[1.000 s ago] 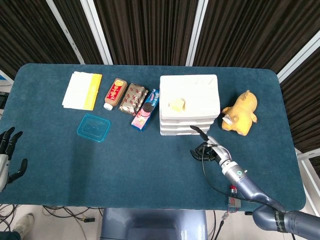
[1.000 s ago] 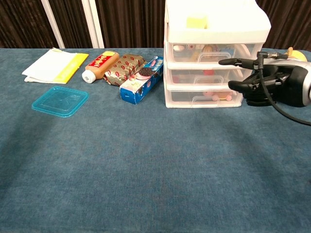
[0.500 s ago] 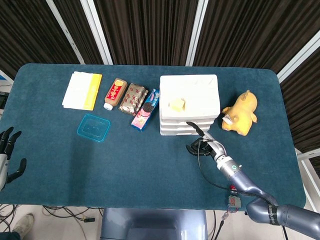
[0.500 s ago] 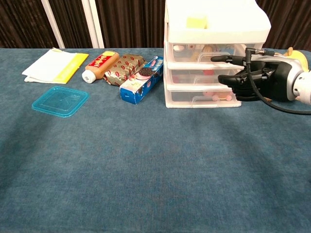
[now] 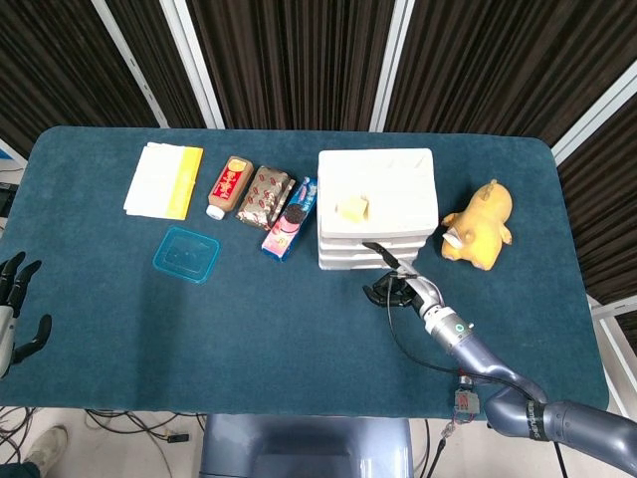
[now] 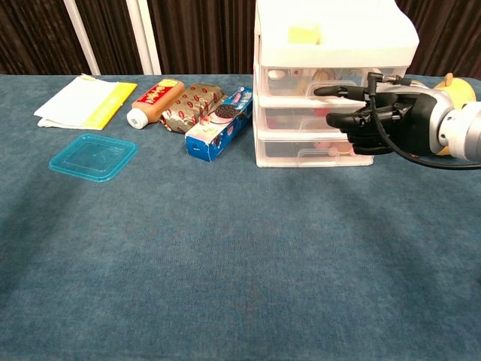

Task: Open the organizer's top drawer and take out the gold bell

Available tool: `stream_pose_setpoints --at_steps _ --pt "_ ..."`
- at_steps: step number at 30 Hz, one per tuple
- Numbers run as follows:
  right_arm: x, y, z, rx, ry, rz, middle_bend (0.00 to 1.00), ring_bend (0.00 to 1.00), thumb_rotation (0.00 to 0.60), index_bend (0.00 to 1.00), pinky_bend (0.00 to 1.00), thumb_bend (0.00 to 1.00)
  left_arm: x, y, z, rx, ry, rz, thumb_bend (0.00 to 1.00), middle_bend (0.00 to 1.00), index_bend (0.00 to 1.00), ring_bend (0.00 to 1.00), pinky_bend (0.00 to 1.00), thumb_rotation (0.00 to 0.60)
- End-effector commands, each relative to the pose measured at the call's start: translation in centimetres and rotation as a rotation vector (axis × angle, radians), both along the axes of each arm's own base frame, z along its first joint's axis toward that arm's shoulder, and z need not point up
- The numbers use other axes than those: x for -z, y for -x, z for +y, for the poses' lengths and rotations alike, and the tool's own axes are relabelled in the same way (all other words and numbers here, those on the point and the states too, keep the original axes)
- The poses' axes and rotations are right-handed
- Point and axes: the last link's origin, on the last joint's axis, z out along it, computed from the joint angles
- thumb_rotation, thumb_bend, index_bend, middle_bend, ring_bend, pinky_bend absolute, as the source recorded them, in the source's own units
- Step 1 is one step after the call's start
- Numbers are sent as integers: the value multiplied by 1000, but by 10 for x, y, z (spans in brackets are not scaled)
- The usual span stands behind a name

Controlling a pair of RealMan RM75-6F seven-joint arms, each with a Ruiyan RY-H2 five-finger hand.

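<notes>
At the table, our right hand (image 6: 376, 120) reached in front of the white 3-drawer organizer (image 6: 331, 45), one finger stretched level toward the handle of the top drawer (image 6: 319, 79) while the rest curled loosely beneath it; the hand held nothing. We could not tell from either view whether the fingertip touched the handle or hung just short of it. The drawer sat closed, flush with the 2 below it. Through its clear front, small pale and reddish items showed, but we could not pick out the gold bell among them, so we judged it to be shut away inside that drawer.

Our left hand (image 5: 15, 309) waited at the near left edge of the table (image 5: 299, 329), fingers spread and empty, well apart from the work.

We read this as the approach to the first step: the opening had not begun. The next move, in our judgement, called for hooking a fingertip behind the handle lip and drawing straight toward us, gently enough that the light organizer did not slide along the cloth with the pull.
</notes>
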Motion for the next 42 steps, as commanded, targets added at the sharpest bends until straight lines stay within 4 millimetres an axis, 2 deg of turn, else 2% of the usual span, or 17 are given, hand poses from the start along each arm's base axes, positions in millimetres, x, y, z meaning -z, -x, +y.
stream_pose_setpoints --at_steps 1,17,23,42 --pt "1 -3 -1 -6 -10 -11 988 1000 600 45 1000 487 0 0 0 -1 1 0 422 4 72 0 0 600" --pt "4 -12 -11 -33 -46 -14 988 1000 600 104 1000 486 -1 2 0 -7 -3 7 422 4 72 0 0 600" --pt "3 -15 -9 -41 -68 -37 988 1000 600 144 1000 487 0 3 0 -8 -1 9 422 4 73 0 0 600" --pt "3 -10 -3 -69 -112 -52 988 1000 600 151 1000 487 0 3 0 -13 -3 15 422 4 73 0 0 600"
